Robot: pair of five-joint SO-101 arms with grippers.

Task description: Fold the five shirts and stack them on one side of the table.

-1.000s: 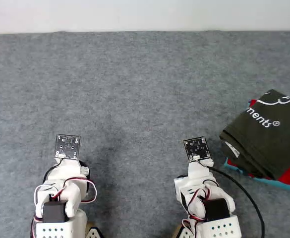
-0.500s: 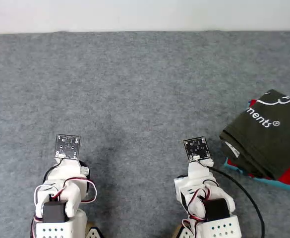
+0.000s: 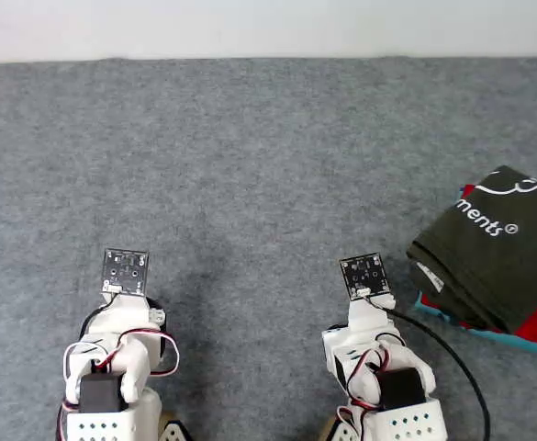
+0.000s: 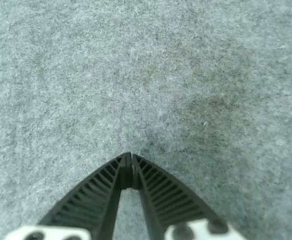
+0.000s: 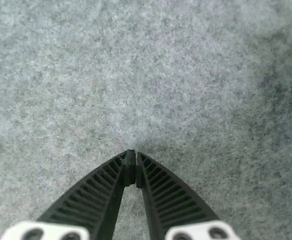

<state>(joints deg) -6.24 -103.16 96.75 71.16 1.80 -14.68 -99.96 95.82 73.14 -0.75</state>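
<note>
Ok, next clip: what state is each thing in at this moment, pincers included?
Left pincer: shut, holding nothing, above the grey table.
Right pincer: shut, holding nothing, above the table.
Shirt stack: folded and piled at the table edge on the right arm's side; how many it holds cannot be told.
Dark shirt: folded, on top of the stack, with red and teal edges showing beneath it.
</note>
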